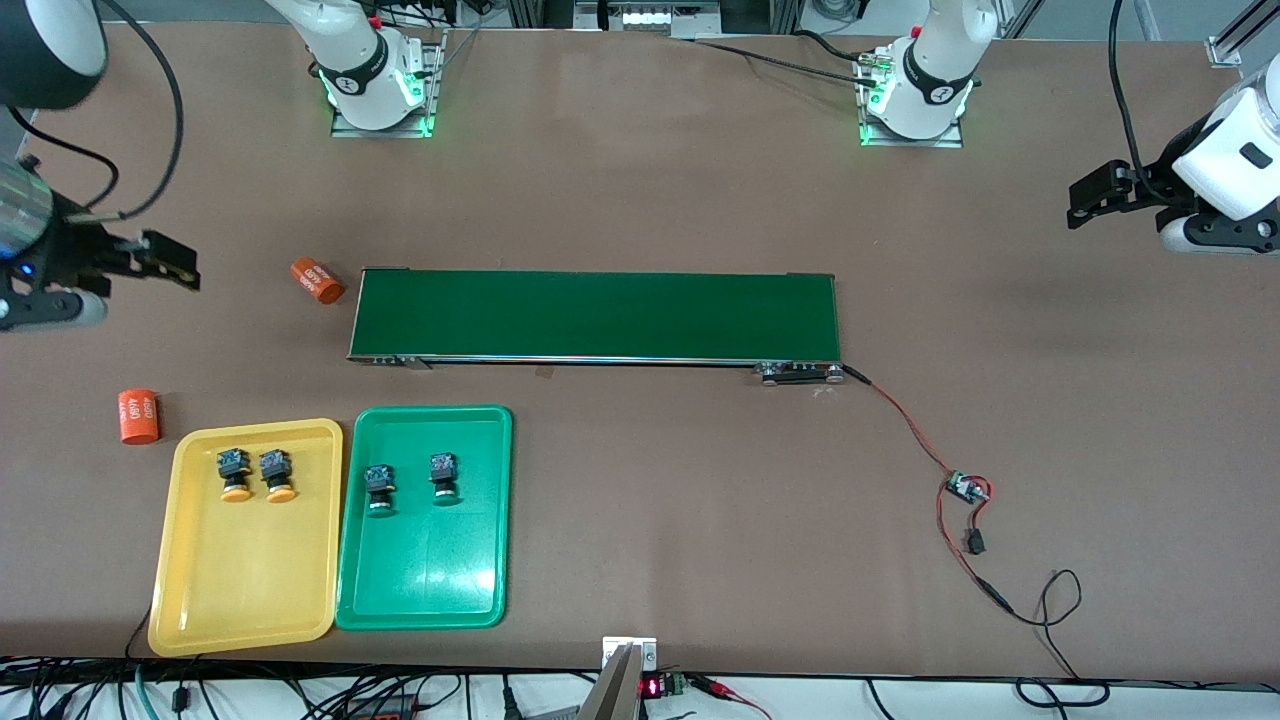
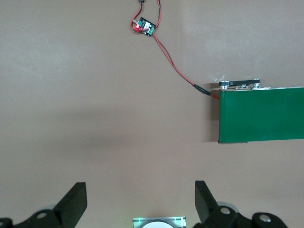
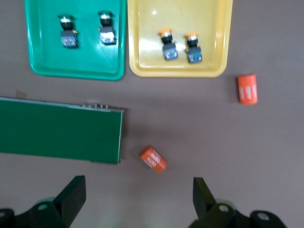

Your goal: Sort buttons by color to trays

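Observation:
Two buttons with orange-yellow caps [image 1: 233,474] [image 1: 276,476] lie side by side in the yellow tray [image 1: 240,580]. Two green-capped buttons [image 1: 379,490] [image 1: 444,478] lie in the green tray [image 1: 430,570] beside it. The right wrist view shows both trays [image 3: 76,64] [image 3: 180,69] with their buttons [image 3: 68,35] [image 3: 168,46]. My right gripper [image 1: 165,262] [image 3: 139,199] hangs open and empty over bare table at the right arm's end. My left gripper [image 1: 1095,200] [image 2: 141,204] hangs open and empty over bare table at the left arm's end.
A long dark-green conveyor belt [image 1: 595,315] lies across the table's middle. One orange cylinder [image 1: 317,281] lies at its end, another [image 1: 139,416] lies beside the yellow tray. A small circuit board [image 1: 965,488] with red-black wires trails from the belt's other end.

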`<state>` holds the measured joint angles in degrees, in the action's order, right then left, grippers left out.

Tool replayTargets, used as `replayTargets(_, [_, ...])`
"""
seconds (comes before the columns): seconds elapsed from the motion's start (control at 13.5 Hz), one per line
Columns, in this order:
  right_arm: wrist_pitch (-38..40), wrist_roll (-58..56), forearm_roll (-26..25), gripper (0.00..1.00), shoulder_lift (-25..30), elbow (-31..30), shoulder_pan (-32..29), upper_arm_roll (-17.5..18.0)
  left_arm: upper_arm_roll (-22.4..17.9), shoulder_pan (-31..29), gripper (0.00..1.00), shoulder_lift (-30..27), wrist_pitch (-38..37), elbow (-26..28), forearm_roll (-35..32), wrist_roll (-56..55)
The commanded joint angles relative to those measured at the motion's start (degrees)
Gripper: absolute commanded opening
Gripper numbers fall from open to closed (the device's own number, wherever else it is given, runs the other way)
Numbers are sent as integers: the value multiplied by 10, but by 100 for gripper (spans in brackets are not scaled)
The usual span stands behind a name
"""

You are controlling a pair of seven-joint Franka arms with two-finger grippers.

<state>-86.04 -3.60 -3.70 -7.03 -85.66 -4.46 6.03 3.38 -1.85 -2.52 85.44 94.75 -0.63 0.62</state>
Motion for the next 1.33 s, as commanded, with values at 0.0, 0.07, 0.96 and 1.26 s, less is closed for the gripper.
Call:
replayTargets(0.0, [17, -3, 19, 100, 38, -36, 30, -25, 1, 3, 100, 1, -12, -12, -13, 3])
replayTargets(0.07, [19, -2, 19, 100, 42, -44, 35, -25, 1, 3, 100, 1, -12, -12, -13, 3])
replayTargets(0.96, [5, -4, 12, 100, 39, -43, 34, -34, 1, 3, 100, 1, -14, -12, -13, 3])
replayTargets(1.26, [-2, -6, 4, 100, 37, -39, 35, -34, 1, 3, 100, 1, -14, -12, -13, 3])
